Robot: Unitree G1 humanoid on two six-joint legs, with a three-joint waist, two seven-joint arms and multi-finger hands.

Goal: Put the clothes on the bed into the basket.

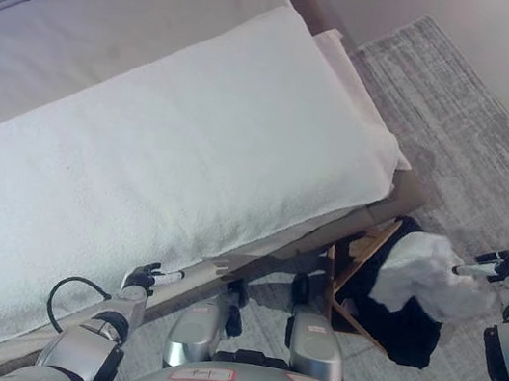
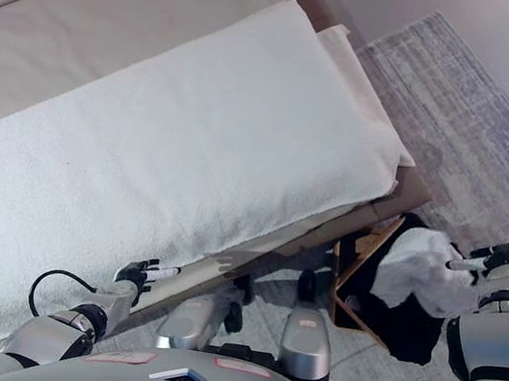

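R hand (image 1: 507,267) apparently touching white cloth (image 1: 426,273), over basket (image 1: 356,266)

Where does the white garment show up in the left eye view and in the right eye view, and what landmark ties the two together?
Left eye view: the white garment lies lower right, on dark clothes in the basket beside the bed, just left of the right hand.
Right eye view: the same garment sits lower right, slightly nearer the centre.
Shared landmark: the corner of the white towel on the bed, directly above the basket in both views.
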